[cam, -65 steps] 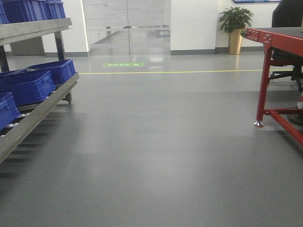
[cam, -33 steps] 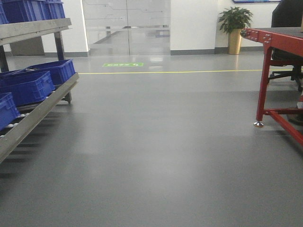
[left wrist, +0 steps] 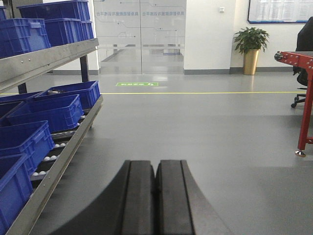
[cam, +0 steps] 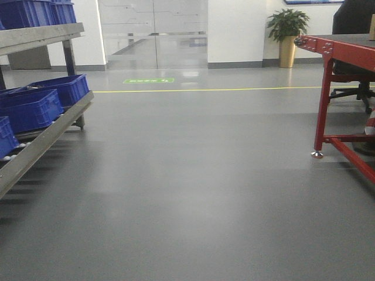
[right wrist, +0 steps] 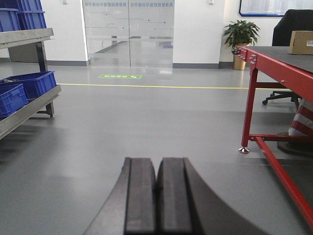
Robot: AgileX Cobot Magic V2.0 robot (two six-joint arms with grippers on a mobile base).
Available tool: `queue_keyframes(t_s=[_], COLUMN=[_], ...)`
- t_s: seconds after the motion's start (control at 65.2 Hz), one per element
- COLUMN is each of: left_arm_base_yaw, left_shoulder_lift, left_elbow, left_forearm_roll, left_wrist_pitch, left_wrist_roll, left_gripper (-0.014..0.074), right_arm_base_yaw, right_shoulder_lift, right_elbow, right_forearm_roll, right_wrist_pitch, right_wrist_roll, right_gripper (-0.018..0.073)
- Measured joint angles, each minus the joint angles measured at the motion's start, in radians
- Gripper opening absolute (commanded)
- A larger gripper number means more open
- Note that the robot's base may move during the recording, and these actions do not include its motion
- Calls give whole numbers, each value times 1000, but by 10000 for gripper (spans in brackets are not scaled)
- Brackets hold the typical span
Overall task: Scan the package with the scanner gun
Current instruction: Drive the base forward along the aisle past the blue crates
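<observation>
Far off to the right, on the dark top of a red table point(right wrist: 281, 73), sits the package point(right wrist: 301, 42): a small tan cardboard box, shown clearly only in the right wrist view and cut off by the frame edge. The right gripper point(right wrist: 157, 165) fills the bottom of that view, its two black fingers pressed together w/ nothing btwn them, pointing straight ahead over bare grey floor point(cam: 193, 187). The package lies ahead and to the right of it, higher up and well apart, so the right arm is prob. the nearer one. The left gripper point(left wrist: 156, 169) looks the same, fingers closed on nothing, aimed past a metal rack point(left wrist: 63, 161) of blue bins point(left wrist: 44, 110) on its left. The red table shows only at the far right edge of that view, w/ no box visible. The next move prob. calls for the base or right arm to turn toward the table before any reach. The package's long axis is hard to make out since it is distant and cropped. It looks wider than tall, w/ a pale patch that may be a label, unreadable. The scanner gun is not visible in any view, and the table top past the frame edge is hidden. The front view gives just a tan sliver at its top right corner, maybe the same box. Bkgd: glass doors point(right wrist: 129, 34), potted plant point(right wrist: 242, 34).
</observation>
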Motion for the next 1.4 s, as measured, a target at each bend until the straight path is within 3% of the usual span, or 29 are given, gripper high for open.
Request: queue_keyframes(t_s=[1.396], left_arm_base_yaw=[0], left_shoulder_lift=[0], left_elbow=[0], left_forearm_roll=[0], left_wrist_pitch=[0], left_wrist_roll=[0], left_gripper=[-111], right_arm_base_yaw=[0], right_shoulder_lift=[0], right_elbow=[0], right_forearm_roll=[0], right_wrist_pitch=[0], right_wrist_roll=[0], right_gripper=[-162])
